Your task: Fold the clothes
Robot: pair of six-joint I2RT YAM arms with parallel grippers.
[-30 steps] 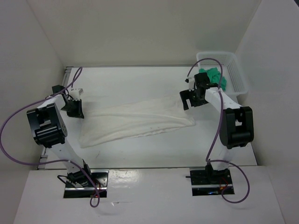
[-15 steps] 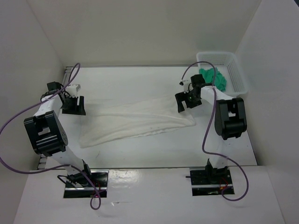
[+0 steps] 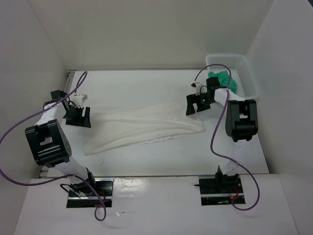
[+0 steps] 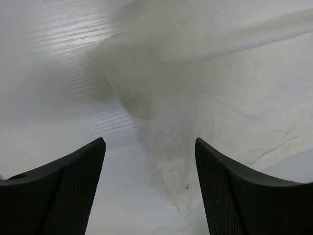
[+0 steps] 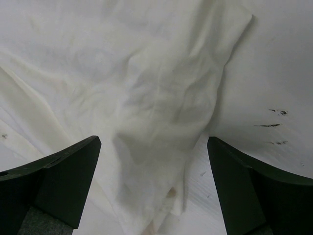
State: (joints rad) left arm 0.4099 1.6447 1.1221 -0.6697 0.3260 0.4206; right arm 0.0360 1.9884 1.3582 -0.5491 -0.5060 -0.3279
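The white garment (image 3: 144, 127) lies as a long wrinkled band across the middle of the top view, slanting from lower left up to the right on the white table (image 3: 146, 85). White cloth on a white surface makes its upper edge hard to trace, and its layers cannot be told apart.

The left gripper (image 3: 79, 119) sits at the band's left end, at the middle left of the frame. The right gripper (image 3: 192, 106) sits over the band's upper right end. From above, each one's fingers merge with the black housing, so whether either touches the cloth cannot be told.

In the left wrist view the two dark fingers (image 4: 68, 191), cut off by the bottom edge, stand apart with nothing between them. Below the gap lie the garment's edge and bare table, and the upper part of that picture is blurred.

In the right wrist view the fingers (image 5: 58, 181) also stand wide apart and empty over crumpled fabric. A corner of the garment shows at the upper right, with a few dark marks (image 5: 274, 120) on the table at the right.

The mesh basket (image 3: 247, 78) stands at the upper right of the top view. The green cloth (image 3: 230, 84) in it is partly hidden by the right arm and a purple cable (image 3: 215, 142).
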